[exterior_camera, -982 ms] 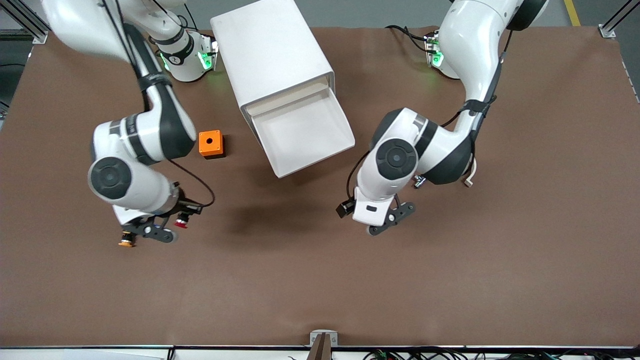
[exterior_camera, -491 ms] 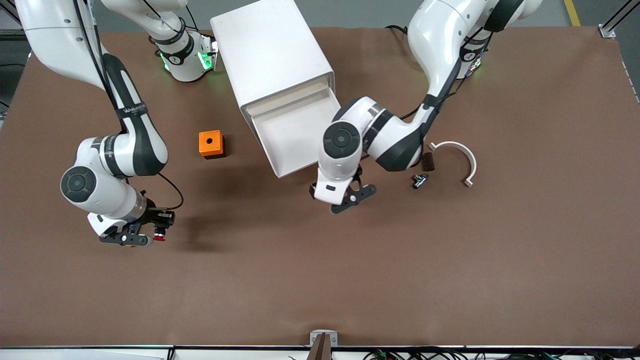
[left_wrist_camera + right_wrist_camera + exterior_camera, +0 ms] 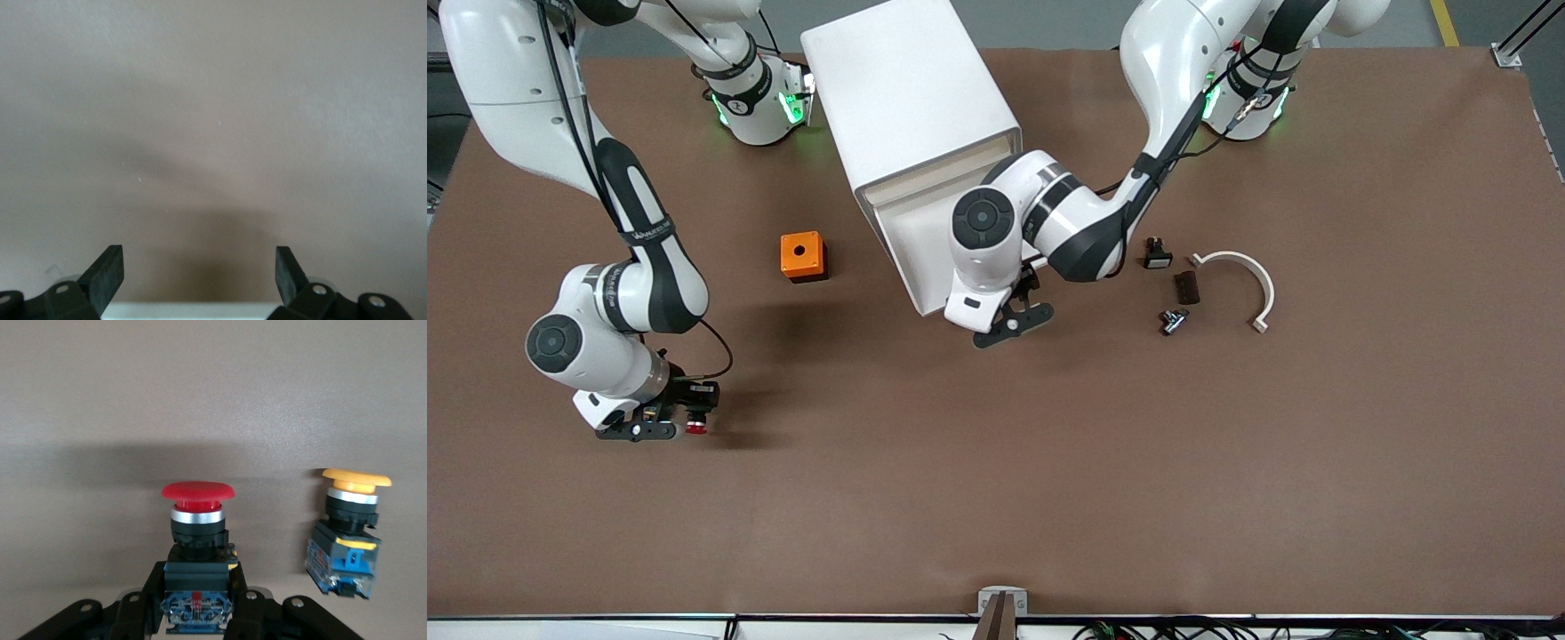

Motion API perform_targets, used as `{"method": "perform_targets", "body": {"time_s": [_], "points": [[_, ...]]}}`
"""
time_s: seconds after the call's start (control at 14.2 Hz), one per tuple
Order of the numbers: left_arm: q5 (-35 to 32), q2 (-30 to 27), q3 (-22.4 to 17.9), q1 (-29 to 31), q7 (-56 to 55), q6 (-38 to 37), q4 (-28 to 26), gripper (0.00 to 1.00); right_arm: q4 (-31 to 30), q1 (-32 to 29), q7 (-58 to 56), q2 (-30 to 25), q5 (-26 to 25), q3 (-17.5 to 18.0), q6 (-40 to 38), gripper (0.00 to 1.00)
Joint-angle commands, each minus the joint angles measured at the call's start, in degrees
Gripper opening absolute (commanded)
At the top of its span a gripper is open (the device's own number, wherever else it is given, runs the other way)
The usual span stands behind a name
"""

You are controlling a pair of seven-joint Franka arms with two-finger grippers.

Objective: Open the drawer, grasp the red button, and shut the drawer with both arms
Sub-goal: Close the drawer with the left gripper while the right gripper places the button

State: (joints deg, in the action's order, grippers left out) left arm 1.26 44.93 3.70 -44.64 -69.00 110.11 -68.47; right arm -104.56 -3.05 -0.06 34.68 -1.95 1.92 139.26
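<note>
Right gripper (image 3: pixel 197 613) clamping button (image 3: pixel 197 520), arm band lettering apparently unreadable

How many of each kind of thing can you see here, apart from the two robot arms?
Push buttons: 2 (red button, yellow button)
Orange box: 1
White cabinet: 1
White curved piece: 1
Small parts: 3 (black part, brown part, metal part)
Total: 8

Brown table (image 3: pixel 996 498), white cabinet (image 3: pixel 907 98), orange box (image 3: pixel 802 256), yellow-capped button (image 3: pixel 347 533), white curved bracket (image 3: pixel 1249 276)
</note>
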Motion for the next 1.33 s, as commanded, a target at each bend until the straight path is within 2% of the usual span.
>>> {"method": "perform_targets", "body": {"time_s": [0.0,0.49,0.56,0.63,0.7,0.91,1.26], "points": [[1.01,-0.98,0.78,-0.53,-0.87,0.19,-1.31,0.99,0.15,-0.91,-0.91,1.17,0.02,1.33,1.01,0.0],[9.45,-1.16,1.05,-2.55,-3.41,-0.16,-2.36,0.99,0.06,-0.64,-0.82,1.62,0.11,1.5,1.19,0.03],[10.33,-1.16,1.05,-3.08,-3.68,-0.16,-2.71,0.99,0.15,-0.47,-0.82,1.62,0.11,1.5,0.84,0.25],[11.64,-1.16,1.05,-3.26,-3.6,-0.16,-2.98,0.99,0.15,-0.47,-0.82,1.53,0.11,1.5,0.66,0.69],[13.05,-1.16,1.48,-3.35,-3.77,-0.16,-3.15,0.99,0.24,-0.38,-0.04,1.53,0.28,1.5,0.49,1.0],[16.3,-1.16,2.72,-3.35,-3.86,-0.16,-3.51,0.99,1.11,-0.38,-0.47,0.92,0.28,1.5,-0.39,1.0],[21.84,-0.98,3.51,-3.7,-4.65,-0.16,-4.39,0.99,6.03,-0.12,0.06,-4.17,0.28,1.68,-15.57,1.0]]}}
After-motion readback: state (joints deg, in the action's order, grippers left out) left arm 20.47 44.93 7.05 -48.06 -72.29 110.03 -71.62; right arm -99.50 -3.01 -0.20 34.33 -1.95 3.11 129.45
